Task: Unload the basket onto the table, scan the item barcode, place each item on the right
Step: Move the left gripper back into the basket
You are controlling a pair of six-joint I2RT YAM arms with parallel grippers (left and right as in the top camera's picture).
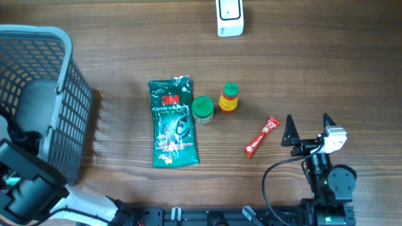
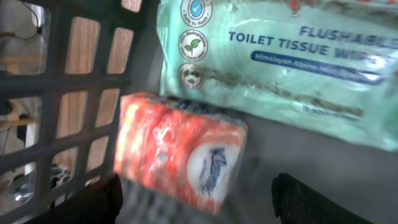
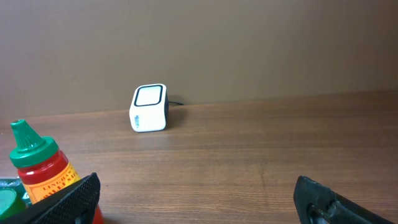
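In the left wrist view, an orange Kleenex tissue pack (image 2: 180,152) lies inside the grey basket (image 2: 59,81), next to a pale green flushable toilet tissue pack (image 2: 280,62). My left gripper (image 2: 198,199) hangs over the orange pack, one finger on each side of its lower end, open and apart from it. The white barcode scanner (image 1: 230,17) stands at the table's far edge, and it shows as a small cube (image 3: 149,108) in the right wrist view. My right gripper (image 1: 308,122) rests open and empty at the front right.
The grey basket (image 1: 44,94) fills the left side, and the left arm (image 1: 25,182) reaches into it. Mid-table lie a green 3M pack (image 1: 173,122), a green-lidded jar (image 1: 203,108), a red bottle with a green cap (image 1: 228,98) and a red sachet (image 1: 261,137).
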